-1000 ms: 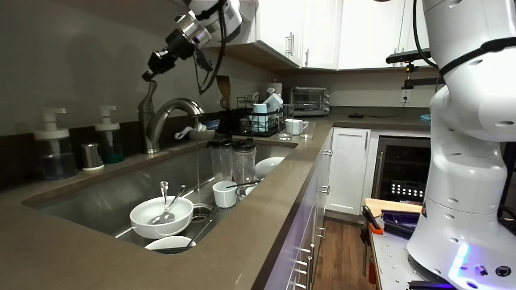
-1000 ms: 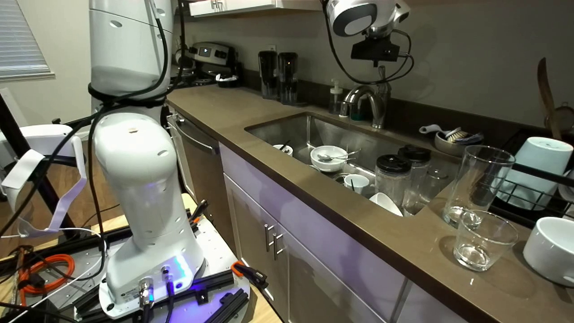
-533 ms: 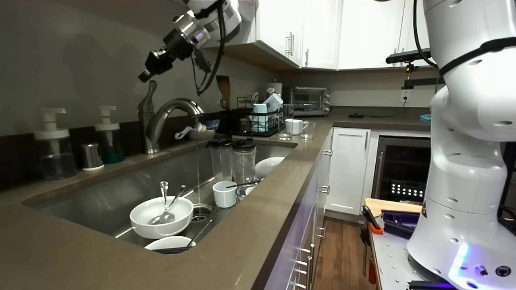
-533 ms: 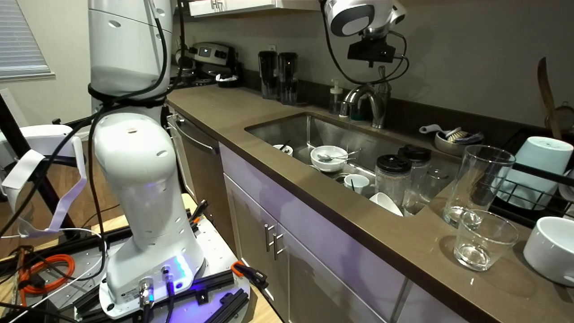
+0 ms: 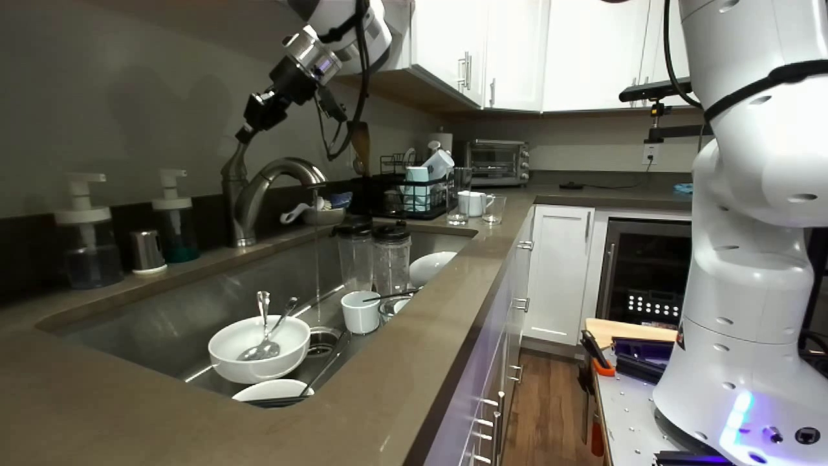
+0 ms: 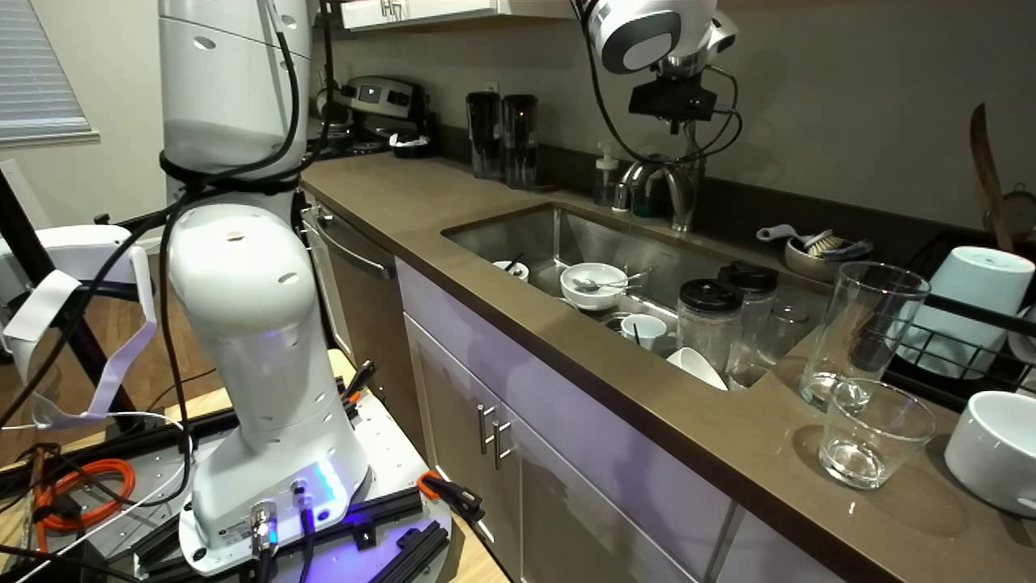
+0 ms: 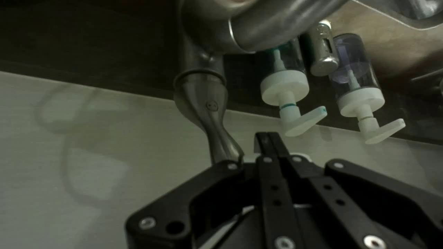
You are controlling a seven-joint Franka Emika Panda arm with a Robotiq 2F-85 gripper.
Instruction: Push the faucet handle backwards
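Note:
The faucet handle is a slim silver-grey lever rising from the faucet body at the back of the sink. In an exterior view, my gripper is at the handle's upper end and hides its tip. In an exterior view the handle stands just below my gripper and is partly hidden. In the wrist view the handle is left of my shut fingertips, its end partly covered by the left finger linkage. Nothing is between the fingers. I cannot tell whether gripper and handle touch.
The gooseneck spout arches over the sink and a thin stream of water runs from it. Soap dispensers stand beside the faucet. The sink holds a white bowl, cups and lidded jars. The wall is close behind.
In an exterior view my gripper first shifts slightly left, then moves right and down onto the handle's upper end. The handle's tip, visible before, is now covered. Water keeps running.

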